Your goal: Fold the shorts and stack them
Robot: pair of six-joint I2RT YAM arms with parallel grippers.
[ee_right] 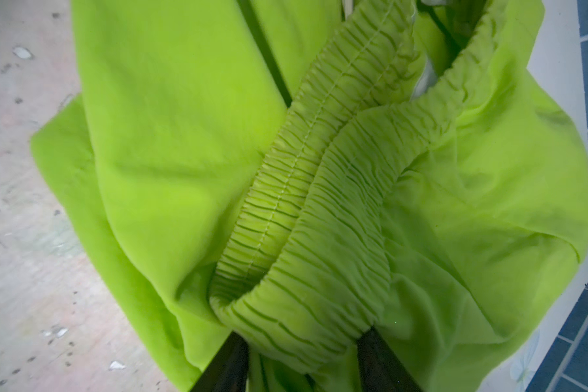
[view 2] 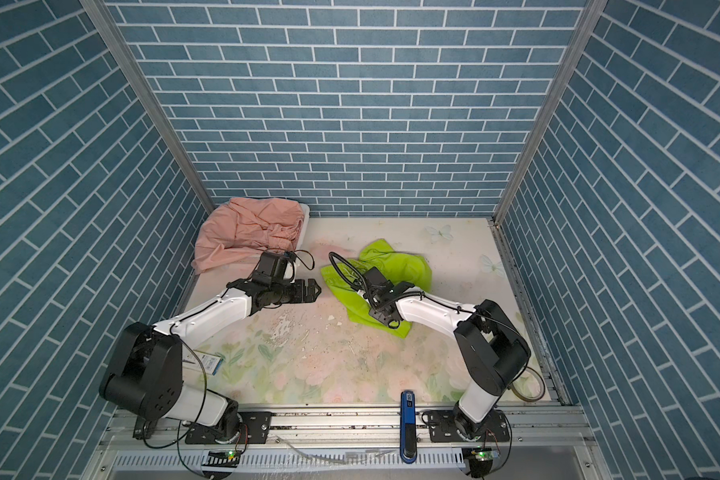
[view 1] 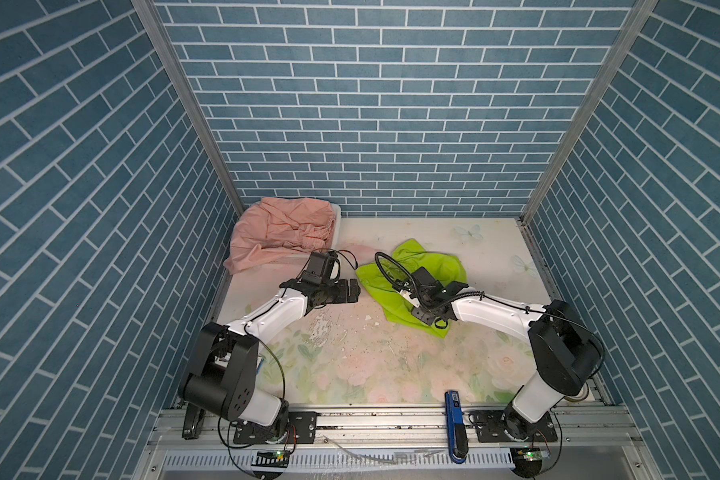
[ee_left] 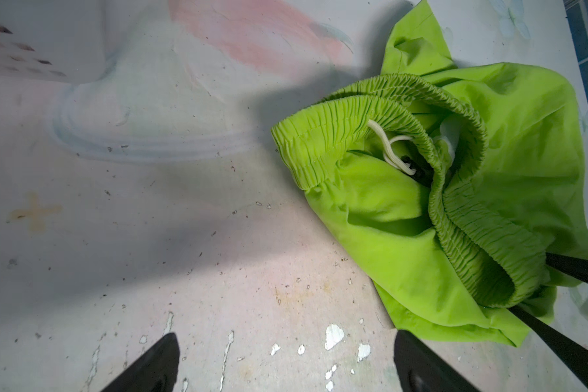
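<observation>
One floral-print table point(view 1: 391, 365) fills the lower half of both top views; your two arms reach in from its near edge.

The salmon-pink shorts point(view 1: 279, 237) lie crumpled at upper left of the table, draped over the white basket point(view 1: 336, 216), of which only a rim corner shows. They hang down its front, just above the L wrist.

The lime-green shorts point(view 1: 433, 266) sit right of ctr, bunched and unfolded, on the table surface and well apart from the pink pair. The R arm's wrist covers their middle.

The L gripper point(ee_left: 286, 336) hovers left of the green pair. Its jaws stand wide apart w/ nothing between them, over bare, chipped tabletop. In a top view you find it at mid-frame point(view 2: 312, 291), near the green cloth's left edge but not touching it.

The R gripper point(ee_right: 302, 334) straddles the gathered waistband point(ee_right: 319, 203) of the green pair. One of its fingers point(ee_right: 381, 359) sits on each side and cloth fills the gap. Whether the jaws actually pinch it, you cannot tell.

A white drawcord point(ee_left: 387, 146) loops out of the waistband opening, upper right in the L wrist view.
</observation>
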